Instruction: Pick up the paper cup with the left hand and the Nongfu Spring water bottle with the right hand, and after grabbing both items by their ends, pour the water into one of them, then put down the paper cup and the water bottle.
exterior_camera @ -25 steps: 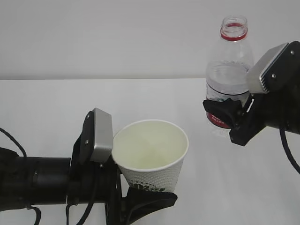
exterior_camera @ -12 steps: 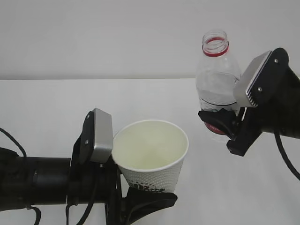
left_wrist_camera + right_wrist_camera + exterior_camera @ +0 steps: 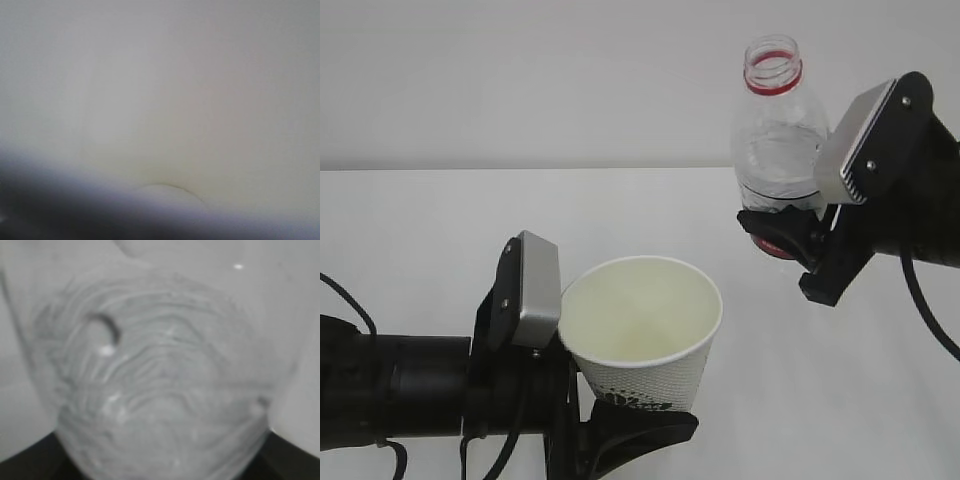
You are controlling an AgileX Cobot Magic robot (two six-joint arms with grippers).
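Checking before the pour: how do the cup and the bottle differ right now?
The cup is white, opaque paper with a wide mouth; the bottle is clear plastic with a narrow, red-ringed neck. The cup sits low on the left and tilts; the bottle is held higher on the right, nearly upright. Both are open-topped and gripped.

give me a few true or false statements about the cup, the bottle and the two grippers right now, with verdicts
1. The bottle has its cap on. False: its red-ringed mouth is open.
2. The left gripper holds the paper cup near its base. True.
3. Water is streaming from the bottle into the cup. False: no stream shows, and the bottle stands nearly upright, up and to the right of the cup.
4. The right gripper grips the bottle at its red label. True.
5. The cup lies tipped over on the table. False: it is held with its mouth facing up, tilted slightly.
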